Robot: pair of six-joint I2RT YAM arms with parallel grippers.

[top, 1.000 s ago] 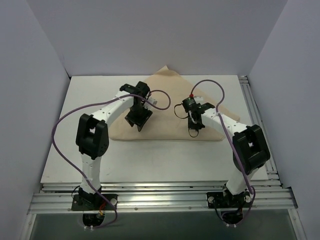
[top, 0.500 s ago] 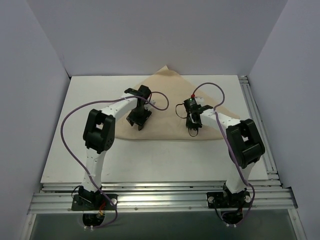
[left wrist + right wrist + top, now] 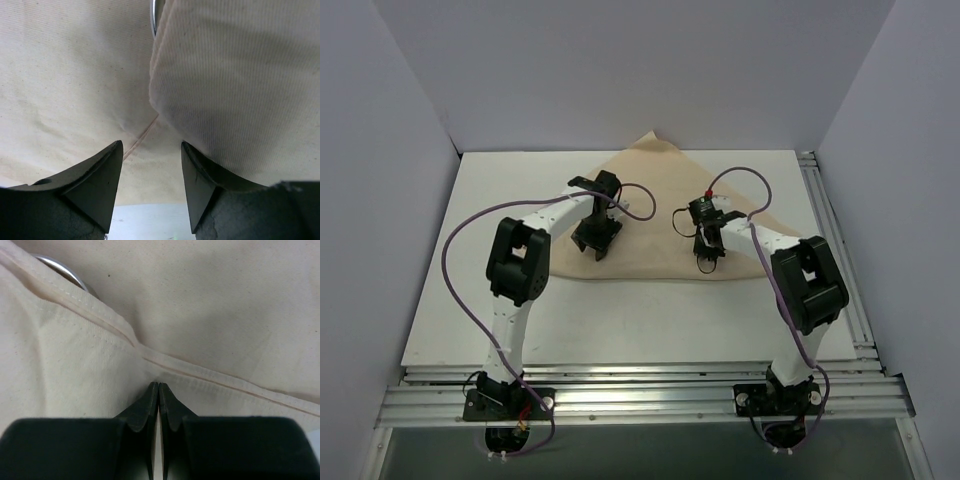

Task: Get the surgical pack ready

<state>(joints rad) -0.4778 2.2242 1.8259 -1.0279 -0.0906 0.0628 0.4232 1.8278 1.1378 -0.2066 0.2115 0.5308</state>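
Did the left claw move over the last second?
Yes: the left gripper moved lower and a little sideways; its elbow also swung rightward.

No readable writing in any view.
The tan-beige cloth sheet shows only plain weave and stitched hems up close, with no print, tag or number on it. The white surface carries no label or sign. A small red spot on the right arm's wrist is too small to tell whether it bears a mark.
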